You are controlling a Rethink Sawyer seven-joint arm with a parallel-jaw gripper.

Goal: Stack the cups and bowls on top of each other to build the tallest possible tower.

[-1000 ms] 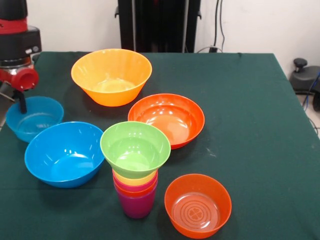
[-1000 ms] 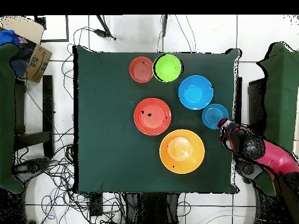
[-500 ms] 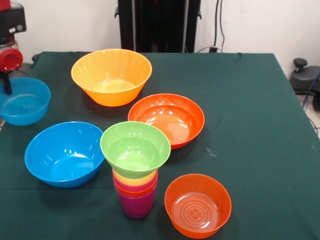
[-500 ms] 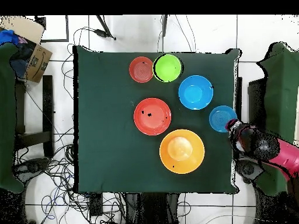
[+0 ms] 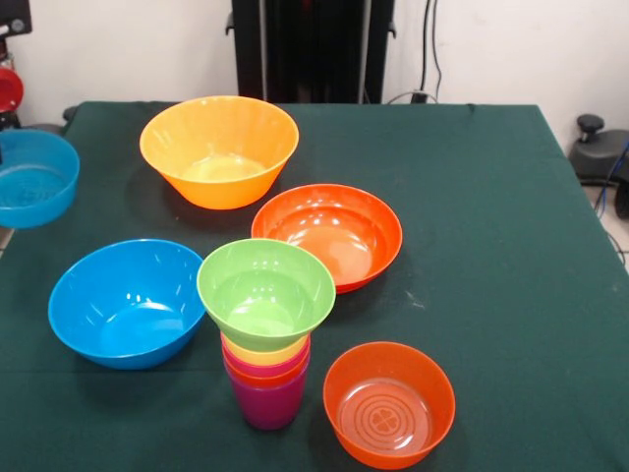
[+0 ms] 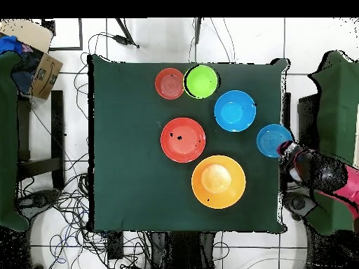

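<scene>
The tower (image 5: 267, 379) stands at the front: nested cups with a purple base and orange, crimson and yellow rims, and the small green bowl (image 5: 265, 290) on top. My gripper (image 6: 285, 148) is at the table's side edge, shut on the rim of the small blue bowl (image 5: 34, 177), which it holds at that edge. In the front view only its red body (image 5: 8, 90) shows, at the left border. The bowl (image 6: 272, 139) overhangs the table edge in the overhead view.
The large orange-yellow bowl (image 5: 218, 147), the large blue bowl (image 5: 126, 300), the shallow red-orange bowl (image 5: 327, 231) and the small translucent orange bowl (image 5: 388, 405) stand on the green cloth (image 5: 491, 246). A cardboard box (image 6: 38, 66) lies off the table.
My gripper has moved outward toward the table's side edge, carrying the small blue bowl with it, left and up in the front view. The other bowls and the tower have not moved.
</scene>
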